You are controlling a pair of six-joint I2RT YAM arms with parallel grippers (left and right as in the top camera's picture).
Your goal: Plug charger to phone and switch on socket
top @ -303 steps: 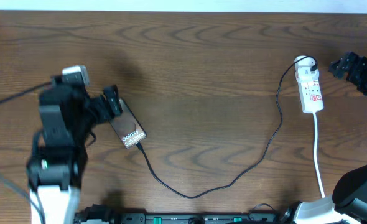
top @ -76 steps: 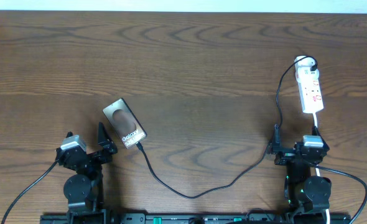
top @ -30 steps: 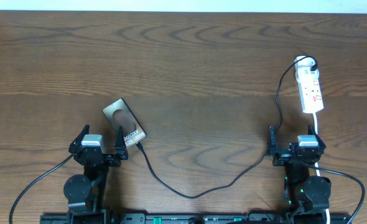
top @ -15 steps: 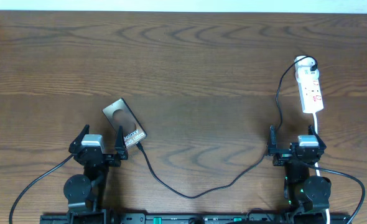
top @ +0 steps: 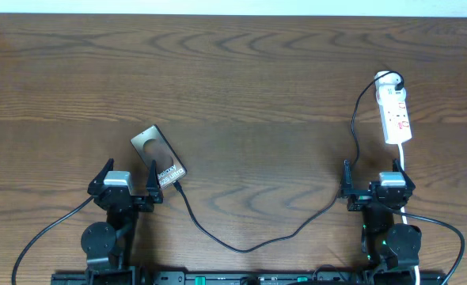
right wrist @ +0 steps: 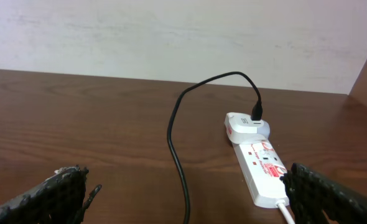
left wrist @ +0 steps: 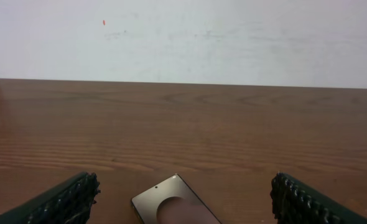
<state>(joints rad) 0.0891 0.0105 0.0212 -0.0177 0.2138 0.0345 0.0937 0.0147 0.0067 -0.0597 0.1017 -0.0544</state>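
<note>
The phone (top: 158, 156) lies flat at the table's front left, its dark oval patch facing up; it also shows in the left wrist view (left wrist: 174, 204). The black charger cable (top: 297, 228) runs from the phone's near end in a loop to an adapter on the white socket strip (top: 395, 117) at the right, which also shows in the right wrist view (right wrist: 261, 167). My left gripper (top: 127, 184) is open and empty just in front of the phone. My right gripper (top: 372, 184) is open and empty in front of the strip, the cable (right wrist: 178, 162) between its fingers' line of sight.
The strip's white cord (top: 405, 207) runs down the right side past my right arm. A pale wall (left wrist: 183, 37) stands beyond the table's far edge. Wooden table (top: 249, 87) spreads between the two arms.
Since ten seconds ago both arms have pulled back to the table's front edge. Nothing has moved in the last second.
</note>
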